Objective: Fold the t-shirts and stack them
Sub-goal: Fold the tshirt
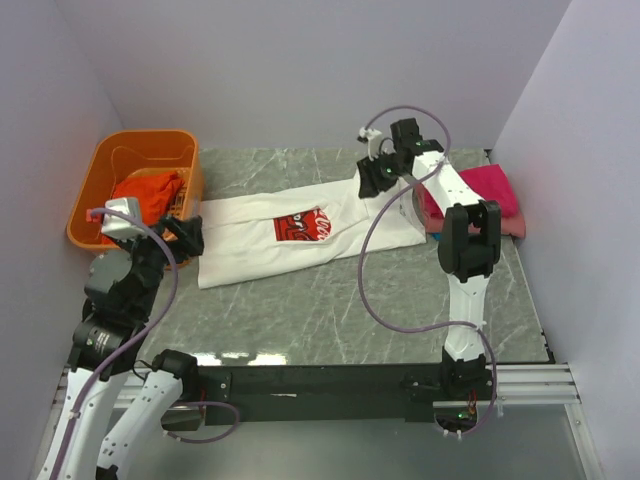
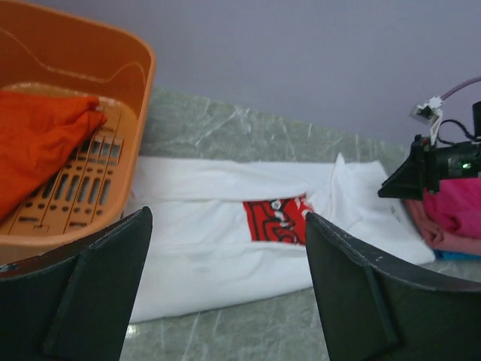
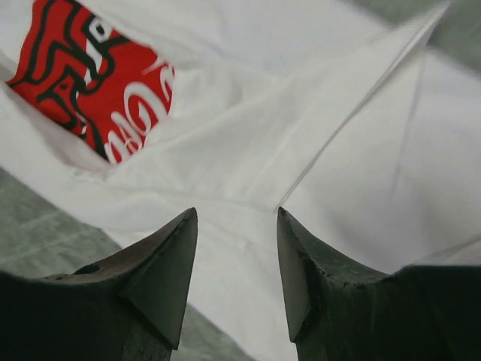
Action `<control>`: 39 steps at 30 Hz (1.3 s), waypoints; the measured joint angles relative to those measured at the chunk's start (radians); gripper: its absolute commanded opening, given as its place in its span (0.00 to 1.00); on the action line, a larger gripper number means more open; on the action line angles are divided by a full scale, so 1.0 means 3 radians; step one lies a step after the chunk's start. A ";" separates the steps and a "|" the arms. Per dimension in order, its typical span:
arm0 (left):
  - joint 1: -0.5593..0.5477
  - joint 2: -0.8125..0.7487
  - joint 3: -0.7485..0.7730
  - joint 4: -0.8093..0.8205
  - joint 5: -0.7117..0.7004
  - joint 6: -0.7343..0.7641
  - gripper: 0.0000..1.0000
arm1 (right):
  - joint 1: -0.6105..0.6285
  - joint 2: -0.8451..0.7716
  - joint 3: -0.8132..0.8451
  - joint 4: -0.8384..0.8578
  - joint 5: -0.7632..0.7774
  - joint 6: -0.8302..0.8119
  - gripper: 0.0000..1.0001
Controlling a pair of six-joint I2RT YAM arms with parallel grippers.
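The right claw (image 3: 237,213), stretched far over the white t-shirt (image 1: 250,245), stands half-open and empty. The left claw (image 2: 227,218) gapes wide beside the orange basket (image 2: 144,83). The red print (image 3: 83,83) carries illegible script.

Overhead from behind; low wrist views, right seemingly closest; white t-shirt (image 1: 245,250) in all.

A lab test cell: plain lilac walls (image 1: 300,60) enclose a marble-patterned table (image 1: 300,310).
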 measured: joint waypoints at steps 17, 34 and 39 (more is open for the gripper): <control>0.0000 -0.0547 -0.0750 -0.0234 0.0122 0.0200 0.89 | -0.0144 0.0411 -0.0224 -0.0010 -0.0028 0.1255 0.55; 0.0000 -0.0565 -0.0793 -0.0237 0.0117 0.0192 0.89 | -0.0161 0.0624 -0.0092 -0.0039 -0.0025 0.1390 0.34; 0.0000 -0.0565 -0.0793 -0.0237 0.0113 0.0191 0.89 | -0.0161 0.0636 -0.0022 -0.0094 -0.0080 0.1410 0.17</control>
